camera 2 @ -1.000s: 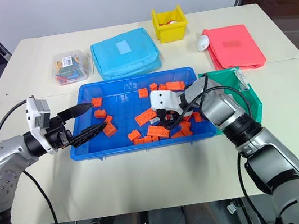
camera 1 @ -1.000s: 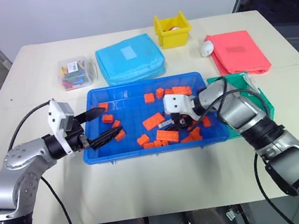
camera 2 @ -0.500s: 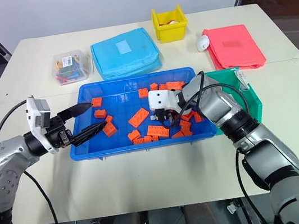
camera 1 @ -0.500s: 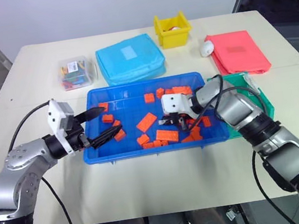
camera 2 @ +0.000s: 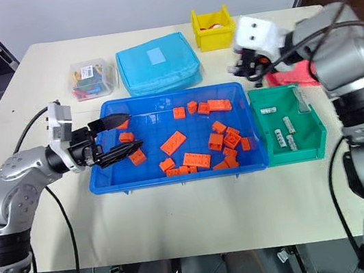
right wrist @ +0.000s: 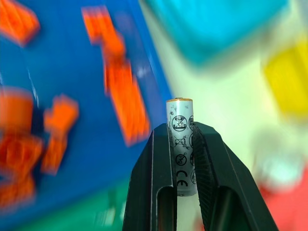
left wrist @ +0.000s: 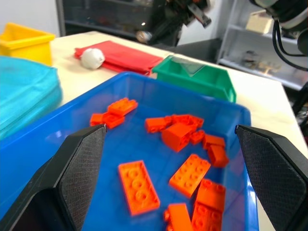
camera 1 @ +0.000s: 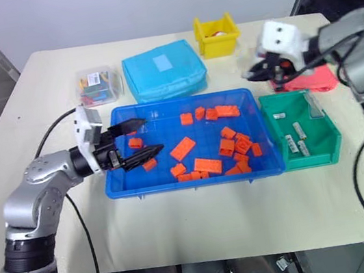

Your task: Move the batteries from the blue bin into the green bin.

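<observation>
My right gripper [right wrist: 180,144] is shut on a silver battery [right wrist: 179,126] that stands upright between its jaws. It hangs raised in the air [camera 1: 265,71] behind the green bin [camera 1: 323,152], near the far right corner of the blue bin [camera 1: 189,180]. Several batteries [camera 1: 292,143] lie on the floor of the green bin. Many orange blocks [camera 1: 182,147] are scattered in the blue bin. Over that bin's left part my left gripper [camera 1: 149,136] points level, open with nothing between its fingers [left wrist: 82,168].
Behind the blue bin lie a light-blue fabric pouch [camera 1: 163,70], a small yellow bin [camera 1: 216,34] and a clear box of coloured pieces [camera 1: 96,86]. A red pouch [camera 1: 315,79] and a white mouse [left wrist: 91,57] lie at the back right.
My right gripper closed on a battery, rose out of the blue bin and swung right and back. The left gripper edged right over the bin. The camera view shifted.
</observation>
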Robot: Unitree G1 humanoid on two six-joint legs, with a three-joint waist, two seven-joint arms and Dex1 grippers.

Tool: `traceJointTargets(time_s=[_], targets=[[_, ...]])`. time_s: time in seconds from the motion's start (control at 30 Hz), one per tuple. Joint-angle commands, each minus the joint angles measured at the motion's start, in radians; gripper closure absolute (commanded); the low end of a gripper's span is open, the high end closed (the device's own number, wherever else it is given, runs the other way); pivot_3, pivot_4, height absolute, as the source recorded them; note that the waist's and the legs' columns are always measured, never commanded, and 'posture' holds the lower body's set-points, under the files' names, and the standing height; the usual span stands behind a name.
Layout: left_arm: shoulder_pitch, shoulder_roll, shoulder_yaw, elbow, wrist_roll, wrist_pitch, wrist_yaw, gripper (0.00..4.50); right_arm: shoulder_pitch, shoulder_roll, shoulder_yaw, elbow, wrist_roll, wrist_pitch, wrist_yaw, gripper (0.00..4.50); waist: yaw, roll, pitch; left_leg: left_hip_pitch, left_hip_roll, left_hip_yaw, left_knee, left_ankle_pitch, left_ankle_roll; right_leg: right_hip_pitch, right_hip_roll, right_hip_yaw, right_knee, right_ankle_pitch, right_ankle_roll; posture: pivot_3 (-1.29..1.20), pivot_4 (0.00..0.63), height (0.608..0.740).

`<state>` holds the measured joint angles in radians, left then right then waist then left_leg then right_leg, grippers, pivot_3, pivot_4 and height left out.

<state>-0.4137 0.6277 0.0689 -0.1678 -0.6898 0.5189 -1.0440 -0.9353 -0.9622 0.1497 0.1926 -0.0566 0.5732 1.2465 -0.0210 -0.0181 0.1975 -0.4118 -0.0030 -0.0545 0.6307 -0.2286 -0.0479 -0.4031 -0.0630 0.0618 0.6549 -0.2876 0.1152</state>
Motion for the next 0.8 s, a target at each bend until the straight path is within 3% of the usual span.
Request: traceJointTargets(time_s=[0.03,0.2,0.4,0.57,0.67,0.7,0.8], targets=[[-0.026,-0.005,-0.015,0.015,0.021,-0.028,-0.027,0.0,0.057,-0.054,-0.083,-0.132,0.047,0.09,-0.009,4.5,-0.005,0.0,0.0,0.0,0.0,0.0,0.0,0.0,0.0,0.0,0.0,0.0,0.0,0.0,0.0,0.0,0.15,0.74],[-0.045,0.002,-0.024,0.065,0.055,-0.049,-0.062,0.0,0.291,-0.15,-0.167,-0.289,0.107,0.175,0.0,4.5,-0.006,0.0,0.0,0.0,0.001,0.0,0.001,0.0,0.0,0.0,0.001,0.0,0.0,0.0,0.0,0.0,0.15,0.74],[-0.059,0.009,-0.016,0.088,0.068,-0.053,-0.076,0.0,0.468,-0.153,-0.214,-0.32,0.147,0.179,-0.064,4.5,-0.005,0.0,0.0,0.0,0.001,0.001,0.002,0.0,0.0,0.001,0.0,0.0,0.0,0.0,0.0,0.0,0.15,0.74],[-0.054,0.029,-0.023,0.062,0.078,-0.049,-0.091,0.0,0.468,-0.147,-0.199,-0.237,0.145,0.119,-0.111,2.17,-0.001,0.0,0.0,0.0,0.0,0.001,0.002,0.0,0.0,0.001,0.0,0.0,0.0,0.0,0.0,0.0,0.15,0.74],[-0.05,0.036,-0.012,0.05,0.069,-0.038,-0.088,0.0,0.417,-0.134,-0.178,-0.194,0.134,0.098,-0.141,0.49,0.0,0.0,0.0,0.0,0.001,0.0,0.002,0.0,0.0,0.001,0.0,0.0,0.0,0.0,0.0,0.0,0.15,0.74],[-0.048,0.037,-0.008,0.046,0.068,-0.035,-0.085,0.0,0.397,-0.129,-0.173,-0.182,0.132,0.092,-0.15,0.15,-0.001,0.0,0.0,0.0,0.001,0.001,0.002,0.0,0.0,0.001,0.0,0.0,0.0,0.0,0.0,0.0,0.15,0.74],[-0.051,0.031,0.029,0.043,0.049,-0.024,-0.052,0.0,0.31,-0.101,-0.175,-0.131,0.147,0.078,-0.173,0.07,-0.003,0.0,0.0,0.0,0.001,0.001,0.002,0.0,0.0,0.001,0.0,0.0,0.0,0.0,0.0,0.0,0.15,0.74]])
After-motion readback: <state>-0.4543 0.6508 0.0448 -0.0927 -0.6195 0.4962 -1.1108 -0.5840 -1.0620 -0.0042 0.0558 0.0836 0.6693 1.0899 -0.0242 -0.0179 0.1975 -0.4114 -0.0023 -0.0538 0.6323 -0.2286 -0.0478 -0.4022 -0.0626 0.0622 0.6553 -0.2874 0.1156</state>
